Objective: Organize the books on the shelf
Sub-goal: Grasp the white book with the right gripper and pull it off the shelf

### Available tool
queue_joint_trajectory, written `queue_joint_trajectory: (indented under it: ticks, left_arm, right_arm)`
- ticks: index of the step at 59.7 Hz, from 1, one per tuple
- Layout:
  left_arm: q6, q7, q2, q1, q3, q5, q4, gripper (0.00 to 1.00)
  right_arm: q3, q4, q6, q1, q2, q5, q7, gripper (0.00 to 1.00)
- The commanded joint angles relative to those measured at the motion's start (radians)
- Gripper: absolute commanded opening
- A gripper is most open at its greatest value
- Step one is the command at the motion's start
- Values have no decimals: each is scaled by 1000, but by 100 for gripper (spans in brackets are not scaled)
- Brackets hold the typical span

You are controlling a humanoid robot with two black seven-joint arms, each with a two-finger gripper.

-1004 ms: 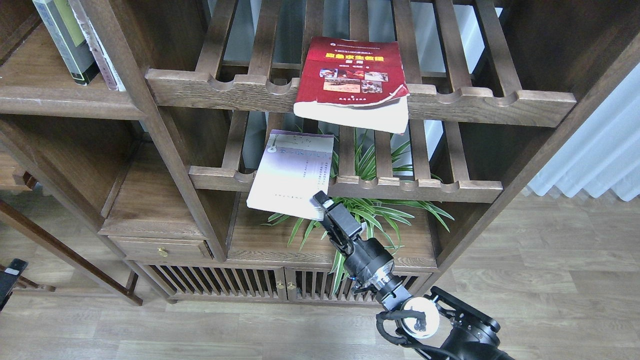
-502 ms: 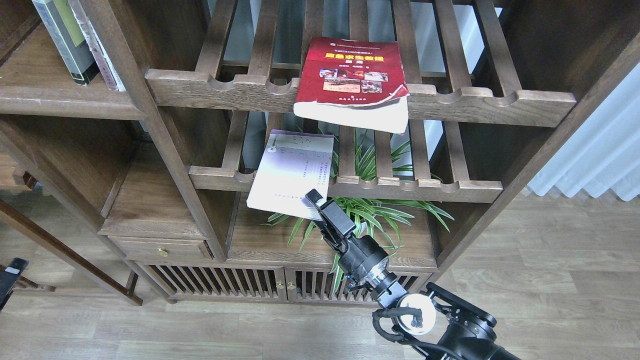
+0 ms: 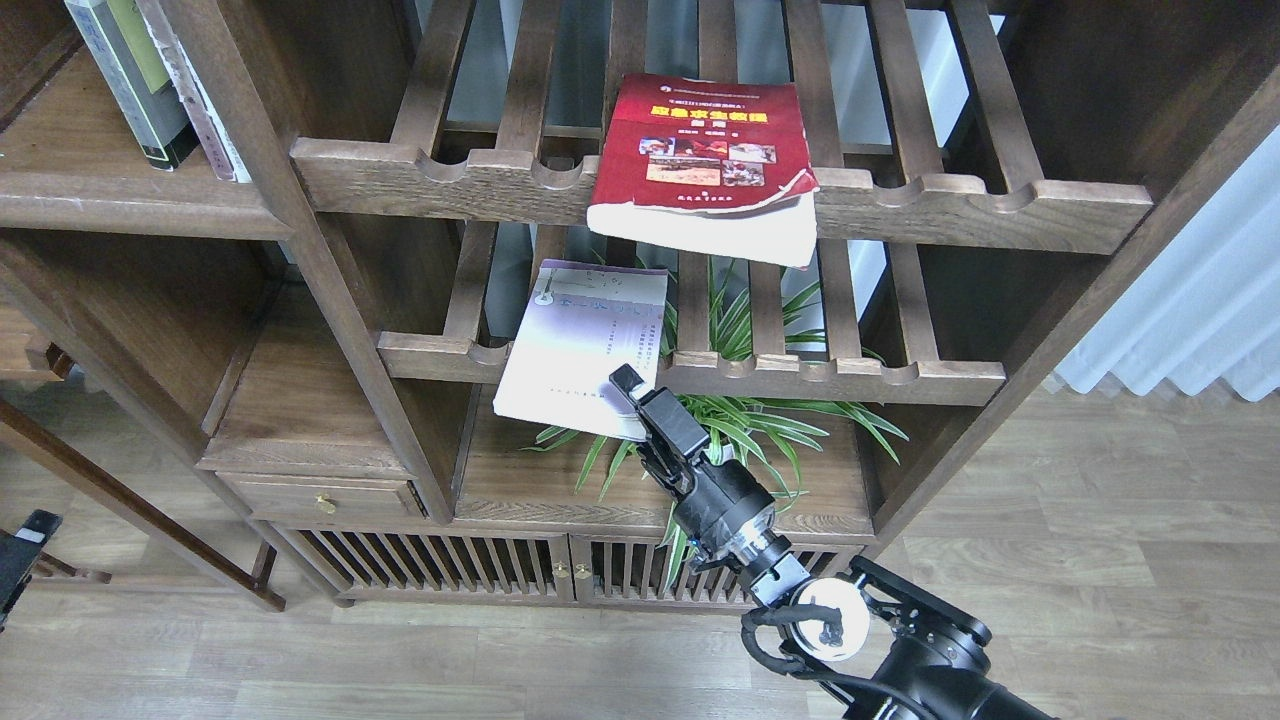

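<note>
A thick red book (image 3: 705, 150) with small cover photos lies flat on the upper slatted rack, its curled corner hanging over the front rail. A thin lavender-white book (image 3: 590, 340) lies on the lower slatted rack and overhangs its front. My right gripper (image 3: 630, 398) is at that book's near right corner, with one finger (image 3: 624, 381) lying over the cover and the other hidden beneath. A black-edged book with a light-green panel (image 3: 125, 75) stands on the solid brown shelf (image 3: 120, 205) at the upper left. My left gripper (image 3: 20, 550) barely shows at the left edge.
Another thin book (image 3: 195, 100) leans beside the black-edged one. A green leafy plant (image 3: 740, 410) stands on the board under the lower rack, right behind my right wrist. A drawer (image 3: 320, 497) and slatted cabinet doors (image 3: 450, 570) are below. A pale curtain (image 3: 1200, 310) hangs at the right.
My right gripper has moved up and left, so its upper finger now lies over the lavender-white book's corner. The books have not moved.
</note>
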Motion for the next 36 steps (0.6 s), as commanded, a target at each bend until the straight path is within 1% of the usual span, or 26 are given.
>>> queue_joint_trajectory:
  ticks: [1, 3, 8, 11, 13, 15, 16, 19, 29, 31, 36]
  left_arm:
    - [0, 0, 0, -1, 2, 1, 0, 100]
    - [0, 0, 0, -1, 2, 1, 0, 100]
    - [0, 0, 0, -1, 2, 1, 0, 100]
    - [0, 0, 0, -1, 3, 1, 0, 100]
    - [0, 0, 0, -1, 11, 1, 0, 100]
    - [0, 0, 0, -1, 15, 1, 0, 100]
    - [0, 0, 0, -1, 20, 1, 0, 100]
    - [0, -1, 0, -1, 25, 1, 0, 100]
    - [0, -1, 0, -1, 26, 1, 0, 100]
    - [0, -1, 0, -1, 26, 1, 0, 100]
    - [0, -3, 0, -1, 26, 1, 0, 100]
  right_arm:
    - [0, -3, -24, 0, 0, 14, -4, 74]
    - [0, -3, -39, 0, 0, 14, -4, 73]
    - [0, -3, -70, 0, 0, 14, -4, 68]
    - [0, -3, -73, 0, 0, 14, -4, 61]
    - [2, -3, -73, 0, 0, 17, -4, 49]
    - [3, -3, -71, 0, 0, 20, -4, 45]
    - [3, -3, -70, 0, 0, 25, -4, 40]
    - [6, -2, -67, 0, 0, 36, -4, 33]
    - [8, 0, -65, 6, 0, 42, -4, 30]
    - [9, 0, -65, 8, 0, 42, -4, 29]
    - [9, 6, -56, 8, 0, 42, -7, 22]
